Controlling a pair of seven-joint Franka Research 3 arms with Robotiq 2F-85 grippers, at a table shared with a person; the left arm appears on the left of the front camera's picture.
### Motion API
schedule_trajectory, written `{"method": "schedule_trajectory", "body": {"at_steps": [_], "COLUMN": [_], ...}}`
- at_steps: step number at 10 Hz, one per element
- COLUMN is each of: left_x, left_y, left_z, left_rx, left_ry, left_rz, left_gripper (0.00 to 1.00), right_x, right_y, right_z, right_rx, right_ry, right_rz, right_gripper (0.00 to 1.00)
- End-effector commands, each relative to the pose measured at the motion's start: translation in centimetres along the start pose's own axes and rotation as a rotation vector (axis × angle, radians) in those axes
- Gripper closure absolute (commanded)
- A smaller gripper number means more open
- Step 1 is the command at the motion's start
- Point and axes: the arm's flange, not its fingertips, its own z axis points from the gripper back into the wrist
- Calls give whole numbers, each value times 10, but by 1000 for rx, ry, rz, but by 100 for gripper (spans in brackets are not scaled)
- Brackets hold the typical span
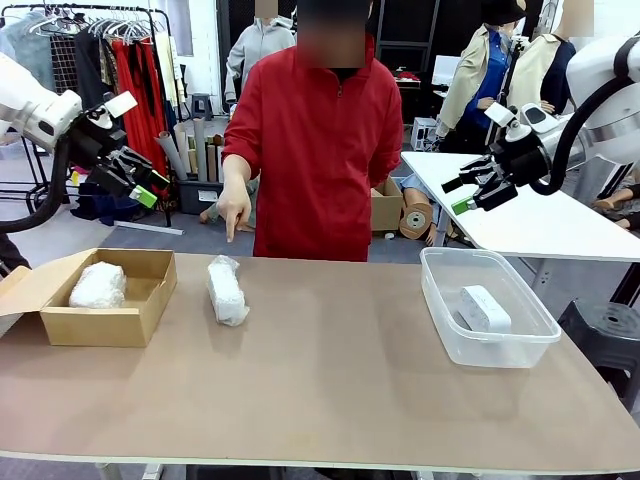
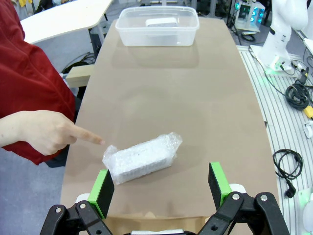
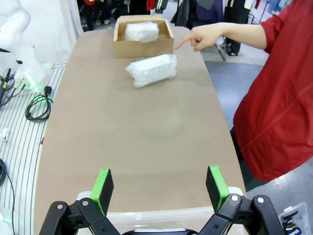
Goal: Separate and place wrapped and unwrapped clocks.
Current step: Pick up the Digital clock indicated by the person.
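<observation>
The counter (image 1: 330,390) carries a cardboard box (image 1: 95,325) and, well apart from it, a clear tub (image 1: 500,352) holding the bare clock (image 1: 484,308). One wrapped clock (image 1: 97,286) sits inside the box. The loose clock (image 1: 227,290) lies just beside the box on its tub side, long axis running from robot towards the person, whose hand (image 1: 234,210) points down at it. The left end effector (image 1: 150,188), jaws spread wide and empty, hangs above the box and is nearer. The loose clock lies ahead and below it, its length roughly pad to pad, so the wrist likely needs turning. The right end effector (image 1: 455,196), likewise spread and empty, hovers far from the box.
</observation>
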Motion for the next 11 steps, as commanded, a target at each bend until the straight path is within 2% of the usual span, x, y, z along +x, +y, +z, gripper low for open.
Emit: {"method": "schedule_trajectory", "body": {"at_steps": [1, 3, 4, 5, 8, 10, 11], "left_x": [2, 0, 11, 28, 65, 79, 79], "left_y": [-1, 0, 0, -3, -14, -25, -26], "left_z": [2, 0, -4, -6, -5, -17, -19], "left_rx": [2, 0, 43, 101, 224, 376, 394], "left_ry": [-1, 0, 131, 216, 385, 596, 685], "left_rz": [-3, 0, 67, 121, 233, 333, 345], "left_gripper": [0, 0, 0, 0, 0, 0, 0], "right_x": [2, 2, 2, 2, 2, 2, 2], "right_y": [1, 1, 1, 1, 1, 1, 1], "right_z": [2, 2, 2, 2, 2, 2, 2], "right_rx": [-8, -8, -8, -8, -8, -8, -8], "right_ry": [-3, -3, -3, -3, -3, -3, -3], "right_rz": [14, 14, 14, 14, 14, 14, 14], "right_gripper": [0, 0, 0, 0, 0, 0, 0]}}
